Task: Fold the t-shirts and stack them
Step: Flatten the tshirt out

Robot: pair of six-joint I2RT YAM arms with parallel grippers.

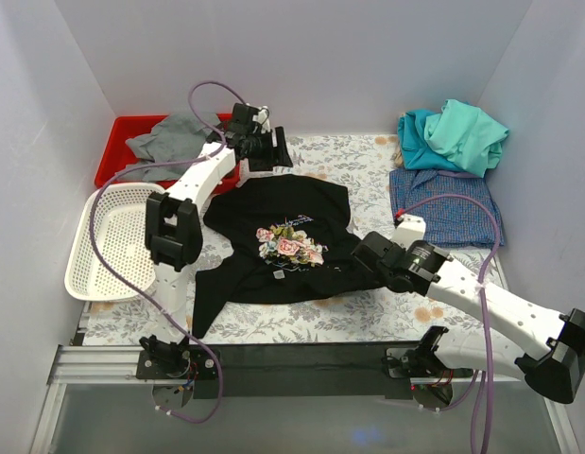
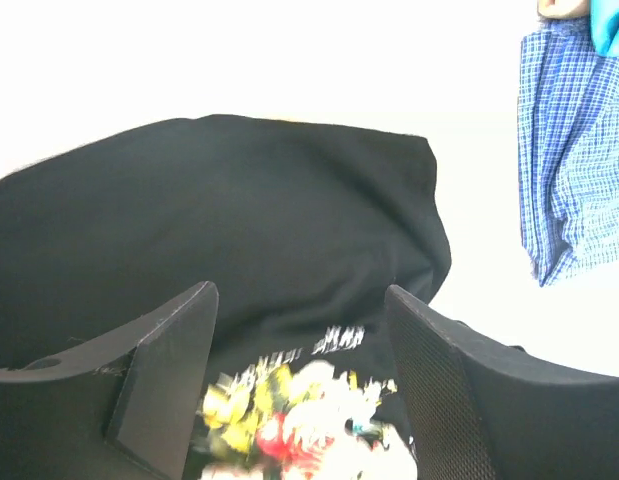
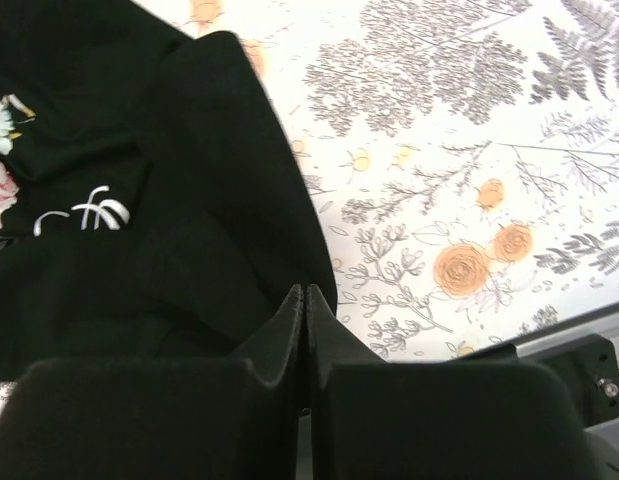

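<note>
A large black t-shirt (image 1: 273, 208) lies spread, somewhat rumpled, in the middle of a table covered by a flower-patterned cloth (image 1: 368, 156), its pink-rose print (image 1: 290, 246) facing up. The left gripper (image 2: 299, 300) hangs over the shirt's far edge with its jaws apart and nothing between them. The right gripper (image 3: 306, 292) sits at the shirt's right edge, fingers pressed flat together (I cannot tell whether any fabric is caught). At the far right corner, a teal shirt (image 1: 417, 142) and a mint-green shirt (image 1: 467, 132) are heaped on a blue-checked shirt (image 1: 448, 213). At the far left, a red bin (image 1: 122, 142) holds grey cloth (image 1: 169, 137), with a white mesh basket (image 1: 103, 274) just beside it.
</note>
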